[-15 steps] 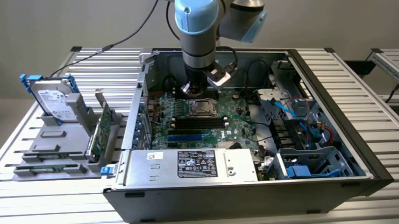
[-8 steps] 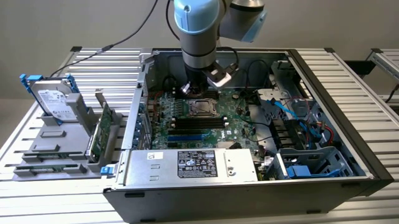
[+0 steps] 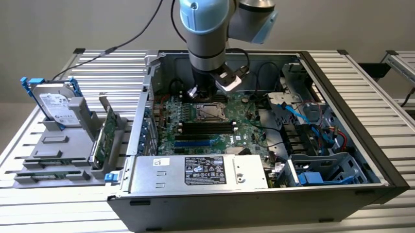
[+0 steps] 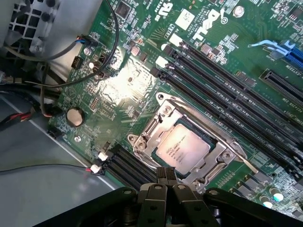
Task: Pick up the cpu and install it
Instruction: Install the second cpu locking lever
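inside the open computer case [image 3: 337, 160], the cpu [image 4: 183, 147] sits flat in its motherboard [image 4: 142, 80] socket [image 4: 222, 158], and the gripper [image 4: 165, 176] hovers just beside it, fingers pressed together, holding nothing.

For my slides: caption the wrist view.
Shut gripper poised beside the cpu seated in its socket on the motherboard.

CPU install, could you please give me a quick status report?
Hand shut, empty, just above the socket. CPU seated in the socket on the motherboard. Nothing in the way.
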You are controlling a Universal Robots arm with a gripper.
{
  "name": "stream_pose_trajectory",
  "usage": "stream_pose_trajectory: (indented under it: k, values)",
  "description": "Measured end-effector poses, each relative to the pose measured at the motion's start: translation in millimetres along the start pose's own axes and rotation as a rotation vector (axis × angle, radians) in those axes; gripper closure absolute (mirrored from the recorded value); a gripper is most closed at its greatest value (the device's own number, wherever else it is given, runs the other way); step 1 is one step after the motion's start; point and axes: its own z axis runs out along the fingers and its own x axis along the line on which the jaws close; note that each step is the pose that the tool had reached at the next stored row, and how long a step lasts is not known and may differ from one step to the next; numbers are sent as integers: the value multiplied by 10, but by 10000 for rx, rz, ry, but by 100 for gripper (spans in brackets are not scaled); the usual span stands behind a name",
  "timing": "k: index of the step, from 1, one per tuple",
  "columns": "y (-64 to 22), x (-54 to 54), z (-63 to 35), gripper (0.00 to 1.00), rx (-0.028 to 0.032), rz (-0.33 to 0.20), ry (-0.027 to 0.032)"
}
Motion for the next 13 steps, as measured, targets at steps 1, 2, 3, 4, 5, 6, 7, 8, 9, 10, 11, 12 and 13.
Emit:
stream_pose_trajectory:
  k: [1, 2, 3, 4, 5, 6, 7, 8, 9, 10, 11, 12, 13]
  values:
    - [1, -5, -30, 89, 10, 7, 8]
    - [1, -9, -56, 89, 17, 13, 11]
    - [2, -14, -86, 89, 26, 19, 16]
    - [4, -19, -105, 89, 31, 26, 17]
    - [6, -23, -120, 89, 33, 36, 11]
    - [8, -25, -132, 89, 37, 49, 3]
    - [10, -27, -140, 89, 41, 67, -7]
    - [12, -28, -147, 89, 44, 90, -17]
    - [13, -29, -152, 89, 47, 116, -28]
    - [14, -30, -155, 89, 52, 147, -38]
    - [15, -30, -157, 89, 55, 183, -46]
    - [16, -30, -158, 89, 56, 221, -54]
    - [16, -31, -159, 89, 54, 266, -62]
